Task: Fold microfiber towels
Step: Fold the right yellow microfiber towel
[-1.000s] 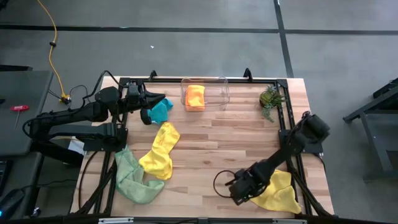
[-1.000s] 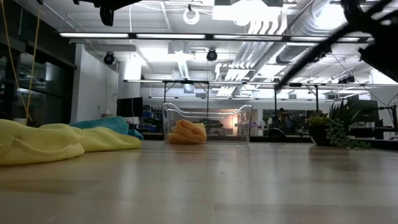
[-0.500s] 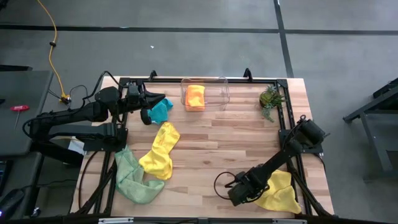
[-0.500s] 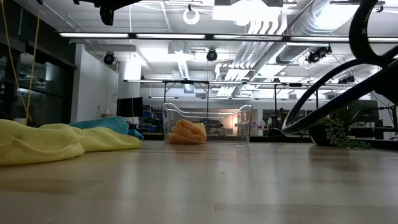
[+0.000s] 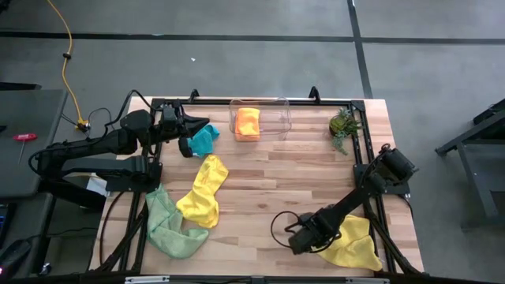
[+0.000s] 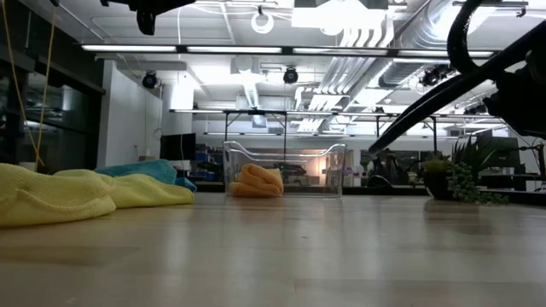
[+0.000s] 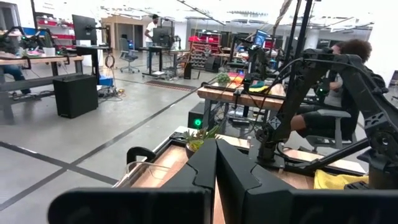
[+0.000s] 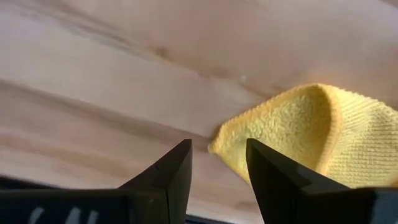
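Pale wood planks form the bench (image 5: 276, 181), where a yellow towel (image 5: 353, 243) lies crumpled at the near right corner. Soft, light and limp, it is best pinched at the raised corner (image 8: 231, 142) seen just ahead of the right end effector (image 8: 217, 163), whose fingers are parted and empty. 1 orange towel (image 5: 248, 122) sits in the clear bin (image 5: 284, 110), well apart. The left end effector (image 7: 216, 163), closed on nothing, is held beside the teal towel (image 5: 203, 140). Nothing is seen blocking the corner.

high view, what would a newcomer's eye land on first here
Bright cloths on the wooden table: a yellow towel and a light green towel heaped on the left, an orange towel inside the clear bin at the far edge. The right gripper, jaws open, points at the corner of another yellow towel at the near right edge.
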Motion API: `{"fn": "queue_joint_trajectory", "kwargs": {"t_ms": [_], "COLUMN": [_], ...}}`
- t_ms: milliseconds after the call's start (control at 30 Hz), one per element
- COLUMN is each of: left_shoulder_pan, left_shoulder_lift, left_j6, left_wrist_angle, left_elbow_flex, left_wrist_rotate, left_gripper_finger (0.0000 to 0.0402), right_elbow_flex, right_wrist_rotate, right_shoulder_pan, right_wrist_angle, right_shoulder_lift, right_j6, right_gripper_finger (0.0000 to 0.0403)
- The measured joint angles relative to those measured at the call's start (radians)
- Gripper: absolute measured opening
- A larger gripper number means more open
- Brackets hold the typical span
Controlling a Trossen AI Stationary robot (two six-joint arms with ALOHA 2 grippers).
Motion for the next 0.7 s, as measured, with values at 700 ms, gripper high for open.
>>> {"fn": "queue_joint_trajectory", "kwargs": {"t_ms": [700], "left_shoulder_pan": [0.0], "left_shoulder_lift": [0.0], "left_j6": [0.044], "left_wrist_angle": [0.0], "left_elbow_flex": [0.0], "left_wrist_rotate": [-0.006], "left_gripper_finger": [0.0], "right_elbow_flex": [0.002], "right_wrist_rotate": [0.014], "right_shoulder_pan": [-0.004], "right_wrist_angle": [-0.1], "right_shoulder_lift": [0.024], "right_j6": [-0.085], "right_gripper_finger": [0.0043]}}
